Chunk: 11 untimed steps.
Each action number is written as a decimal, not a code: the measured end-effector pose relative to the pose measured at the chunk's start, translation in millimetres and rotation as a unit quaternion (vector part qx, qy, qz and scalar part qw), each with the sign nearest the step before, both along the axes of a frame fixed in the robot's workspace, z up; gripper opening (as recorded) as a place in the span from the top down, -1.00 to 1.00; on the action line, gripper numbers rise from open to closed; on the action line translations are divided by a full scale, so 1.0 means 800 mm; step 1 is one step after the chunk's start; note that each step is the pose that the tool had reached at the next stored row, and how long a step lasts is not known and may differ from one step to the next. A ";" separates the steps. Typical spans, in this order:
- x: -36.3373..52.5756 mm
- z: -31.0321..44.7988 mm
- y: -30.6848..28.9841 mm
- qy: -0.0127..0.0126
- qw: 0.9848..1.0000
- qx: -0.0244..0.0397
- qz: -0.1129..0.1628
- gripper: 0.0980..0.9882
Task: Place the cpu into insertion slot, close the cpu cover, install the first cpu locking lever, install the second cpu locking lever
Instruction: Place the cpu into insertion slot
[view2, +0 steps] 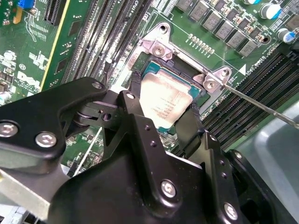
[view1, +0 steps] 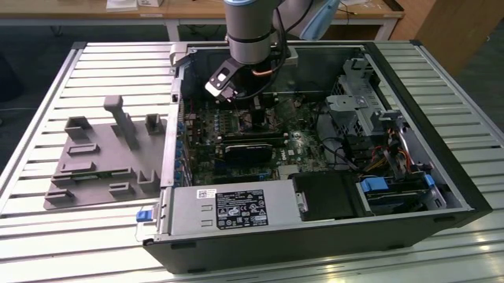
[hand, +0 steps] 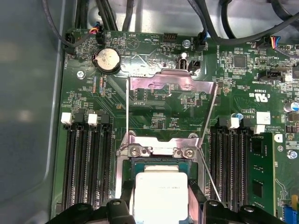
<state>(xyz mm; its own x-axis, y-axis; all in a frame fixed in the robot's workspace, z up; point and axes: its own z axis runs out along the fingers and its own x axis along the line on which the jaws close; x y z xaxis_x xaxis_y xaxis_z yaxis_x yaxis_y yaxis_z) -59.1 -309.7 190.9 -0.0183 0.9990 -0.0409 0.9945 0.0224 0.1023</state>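
At the insertion slot (view2: 186, 73) on the green board (hand: 154, 119) lies the cpu (view2: 166, 100), one flat silver-grey square with tiny dark print on top. The gripper (view2: 163, 106) has its two black fingers (view2: 134, 95) closed on the chip's sides. One silvery cpu cover (hand: 168, 83) stands open, with two thin wire levers (hand: 127, 116) beside it.
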 end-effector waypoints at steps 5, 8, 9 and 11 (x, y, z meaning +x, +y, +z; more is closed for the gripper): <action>0.000 -0.0002 -0.0001 -0.002 1.000 0.007 0.000 0.01; 0.000 -0.0003 0.0000 -0.001 1.000 0.007 -0.001 0.01; 0.000 0.0000 0.0000 -0.001 1.000 0.007 -0.002 0.01; 0.000 0.0012 0.0008 -0.001 1.000 0.008 -0.002 0.01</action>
